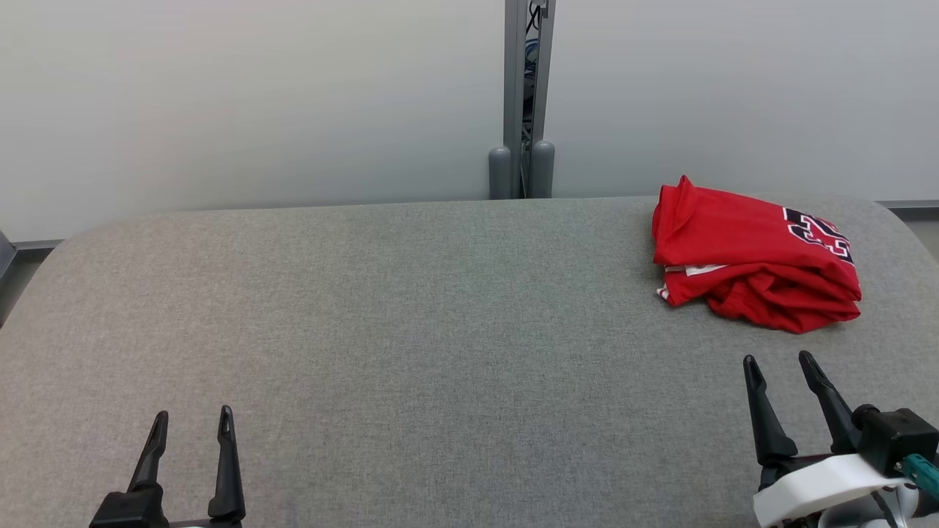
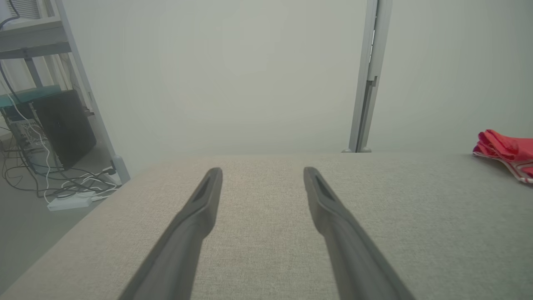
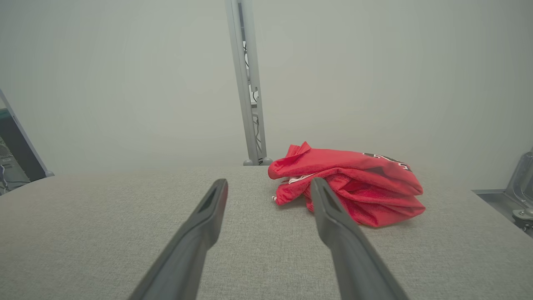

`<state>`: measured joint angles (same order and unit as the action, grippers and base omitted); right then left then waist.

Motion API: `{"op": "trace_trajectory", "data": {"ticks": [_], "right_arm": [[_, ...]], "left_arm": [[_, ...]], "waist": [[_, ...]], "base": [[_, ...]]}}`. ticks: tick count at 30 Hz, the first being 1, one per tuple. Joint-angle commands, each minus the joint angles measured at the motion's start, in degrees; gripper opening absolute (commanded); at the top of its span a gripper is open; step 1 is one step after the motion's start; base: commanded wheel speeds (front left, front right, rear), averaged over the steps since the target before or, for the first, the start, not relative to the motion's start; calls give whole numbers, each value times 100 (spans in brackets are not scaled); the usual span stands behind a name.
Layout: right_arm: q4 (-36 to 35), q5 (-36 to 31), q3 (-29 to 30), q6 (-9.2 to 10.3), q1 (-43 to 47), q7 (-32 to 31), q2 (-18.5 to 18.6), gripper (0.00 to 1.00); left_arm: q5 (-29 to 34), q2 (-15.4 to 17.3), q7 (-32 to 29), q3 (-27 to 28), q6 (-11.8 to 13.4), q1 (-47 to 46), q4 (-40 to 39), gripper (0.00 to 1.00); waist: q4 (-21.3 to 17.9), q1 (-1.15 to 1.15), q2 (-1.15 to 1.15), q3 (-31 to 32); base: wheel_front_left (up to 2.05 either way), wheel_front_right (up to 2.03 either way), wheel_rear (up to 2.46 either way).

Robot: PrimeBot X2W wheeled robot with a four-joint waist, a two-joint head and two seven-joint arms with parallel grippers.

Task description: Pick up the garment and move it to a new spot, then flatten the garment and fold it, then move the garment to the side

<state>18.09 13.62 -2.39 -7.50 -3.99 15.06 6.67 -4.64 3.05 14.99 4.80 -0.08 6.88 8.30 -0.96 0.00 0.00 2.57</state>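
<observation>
Garment first: I see a red jersey with white trim and a black-and-white print, lying in a loose bundle on the far right part of the table, close to its back edge. Nothing is touching it.

My right gripper hovers on the near side of the bundle, apart from it, with its fingers spread and nothing between them. In the right wrist view the jersey sits just beyond the right-hand fingertip. My left gripper is at the near left, well apart from the jersey, also spread wide over bare cloth.

The table is covered in grey woven fabric with rounded corners, and it looks smooth and flat. Behind it stand pale wall panels joined by a grey metal post with cables running inside it. In the left wrist view, off the table's left end, I can make out a shelf frame, a dark box, tangled cables and a white power strip on the floor.
</observation>
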Motion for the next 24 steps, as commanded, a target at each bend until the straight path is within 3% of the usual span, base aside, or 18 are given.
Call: {"op": "trace_trajectory", "data": {"ticks": [1,24], "right_arm": [[8,-34,22,2,51,-16,2,100],[4,-75,5,2,72,-128,-55,100]], "left_arm": [[42,40,20,24,31,18,13,100],[14,95,19,-66,-67,68,82,100]], "waist": [[-6,0,0,2],[21,0,0,40]], "base": [[0,0,0],[0,0,0]]}}
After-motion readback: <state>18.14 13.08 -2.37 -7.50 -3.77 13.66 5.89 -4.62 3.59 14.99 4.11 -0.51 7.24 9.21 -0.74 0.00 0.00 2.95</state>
